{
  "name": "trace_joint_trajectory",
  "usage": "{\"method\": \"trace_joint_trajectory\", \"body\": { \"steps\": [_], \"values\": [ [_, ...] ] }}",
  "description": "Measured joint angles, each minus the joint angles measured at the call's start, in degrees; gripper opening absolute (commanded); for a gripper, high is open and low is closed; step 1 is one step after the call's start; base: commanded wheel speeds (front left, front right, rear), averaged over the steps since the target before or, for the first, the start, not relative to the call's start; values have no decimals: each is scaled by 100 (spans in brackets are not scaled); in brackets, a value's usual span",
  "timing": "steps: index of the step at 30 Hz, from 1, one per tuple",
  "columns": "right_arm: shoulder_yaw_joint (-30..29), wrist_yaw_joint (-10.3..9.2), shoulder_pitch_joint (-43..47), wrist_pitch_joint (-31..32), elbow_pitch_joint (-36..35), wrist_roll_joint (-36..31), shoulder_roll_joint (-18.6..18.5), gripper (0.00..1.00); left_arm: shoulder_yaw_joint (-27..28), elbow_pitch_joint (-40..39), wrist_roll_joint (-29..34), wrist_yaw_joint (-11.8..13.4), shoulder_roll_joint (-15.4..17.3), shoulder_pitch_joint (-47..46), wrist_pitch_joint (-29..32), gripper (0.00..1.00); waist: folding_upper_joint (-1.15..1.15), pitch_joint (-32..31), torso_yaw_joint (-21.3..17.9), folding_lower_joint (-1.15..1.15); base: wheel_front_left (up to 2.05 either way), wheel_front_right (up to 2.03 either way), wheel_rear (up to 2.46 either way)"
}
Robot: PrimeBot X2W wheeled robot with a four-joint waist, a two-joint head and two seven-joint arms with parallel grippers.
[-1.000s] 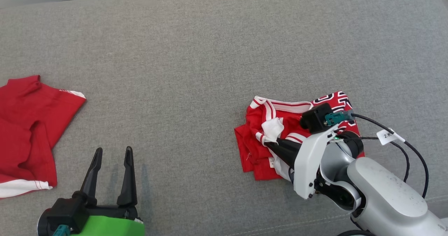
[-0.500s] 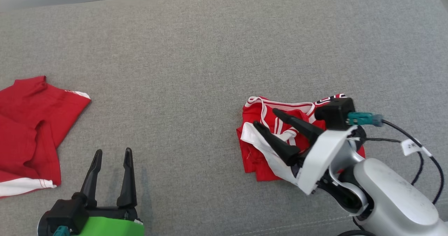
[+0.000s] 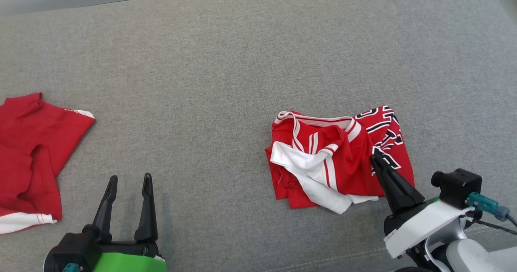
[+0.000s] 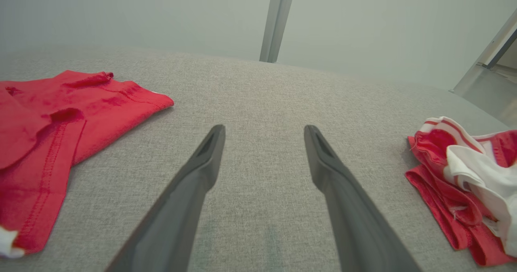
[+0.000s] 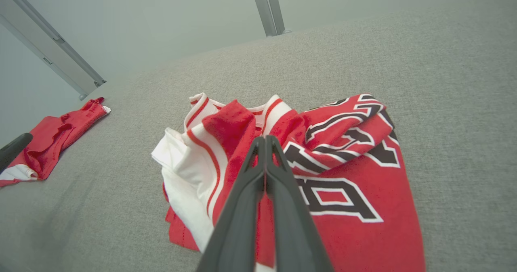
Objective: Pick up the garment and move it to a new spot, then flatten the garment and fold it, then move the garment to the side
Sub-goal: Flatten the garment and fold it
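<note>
Before me lay a wide grey fabric surface (image 3: 210, 62); behind it rose a pale wall (image 4: 121, 13) with a metal upright (image 4: 276, 21).

Red shirt (image 3: 32, 155) lying crumpled at far left of grey cloth bench (image 3: 226, 82), white hem at near edge. Metal post (image 4: 276, 21) behind, against pale wall (image 4: 121, 13).
</note>
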Motion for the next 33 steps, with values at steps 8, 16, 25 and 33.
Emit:
{"method": "trace_joint_trajectory", "body": {
  "steps": [8, 16, 25, 33],
  "values": [
    [660, 0, -535, -213, 559, -282, 413, 0, -31, 10, 10, 0, -2, -31, 0, 100, 0, 38, -94, 0, 0, 0, 0],
    [554, 0, -1096, -254, 799, -358, 355, 0, -78, 34, 10, 0, -3, -39, 0, 100, 0, 36, 2, 0, 0, 0, 0],
    [517, 0, -1385, -170, 1384, -335, 283, 0, -144, 66, 8, 0, -3, -38, 0, 100, 0, 104, 64, 0, 0, 0, 0],
    [1200, 0, -1677, -132, 2140, -316, 296, 0, -193, 112, 1, 0, -5, -99, 0, 100, 0, 150, 89, 0, 0, 0, 0]
  ]
}}
